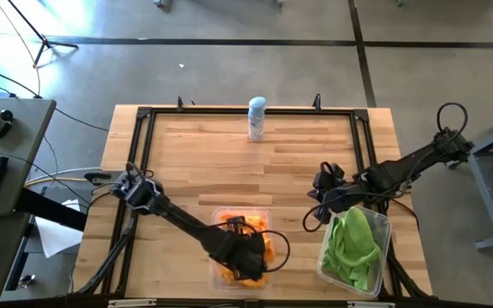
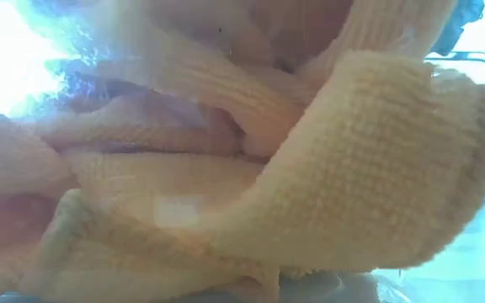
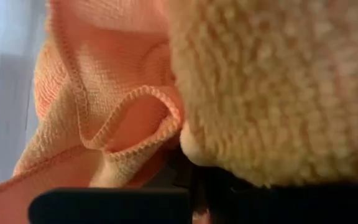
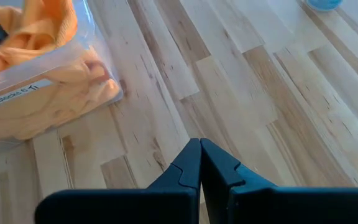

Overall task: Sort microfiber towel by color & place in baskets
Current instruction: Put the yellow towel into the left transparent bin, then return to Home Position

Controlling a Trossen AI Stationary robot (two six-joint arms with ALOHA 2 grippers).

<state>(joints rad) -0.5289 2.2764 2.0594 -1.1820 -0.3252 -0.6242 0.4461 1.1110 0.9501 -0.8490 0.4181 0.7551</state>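
Several orange towels (image 1: 268, 248) lie bunched in the clear bin (image 1: 216, 224) at the table's near edge. They fill the low view (image 2: 310, 168) and the left wrist view (image 3: 104, 124). My left gripper (image 1: 245, 257) is down inside this bin among the orange cloth. Lime green towels (image 1: 352, 242) lie heaped in the second clear bin (image 1: 387, 224) to the right. My right gripper (image 4: 201, 155) is shut and hovers over bare wood just left of the green bin (image 1: 323, 201). It holds nothing, and the orange bin (image 4: 42, 81) lies ahead of it.
A white-and-blue spray can (image 1: 257, 118) stands near the table's far edge, at its middle. A black frame (image 1: 139, 145) runs along the table's left, far and right sides. Bare wood (image 1: 229, 162) lies between the can and the two bins.
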